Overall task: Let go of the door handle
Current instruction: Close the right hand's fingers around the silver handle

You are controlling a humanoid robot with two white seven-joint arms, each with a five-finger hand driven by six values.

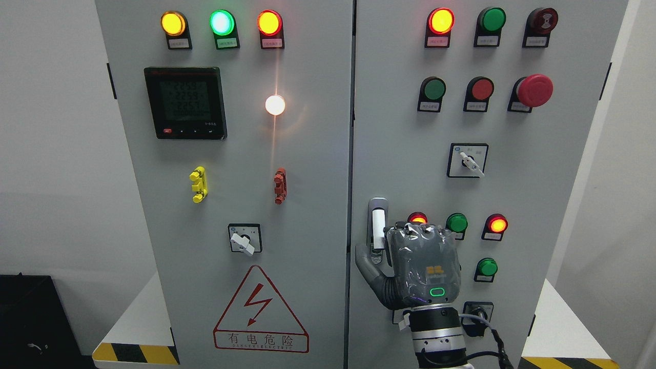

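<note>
At the upper left of the frame the dark meter display [185, 103] sits on the left cabinet door [230, 179], with a shock-warning triangle [260, 310] low centre. Just right of the door seam, lower centre, stands the door handle [378, 225]. My right hand [410, 266] is against it; whether my fingers clasp it, I cannot tell.

On the left panel you see a digital meter [185, 102], a yellow clip [198, 184], a red clip [280, 186], a rotary switch [244, 239] and a hazard triangle [260, 311]. Upper right sits a red mushroom button [534, 90].
</note>
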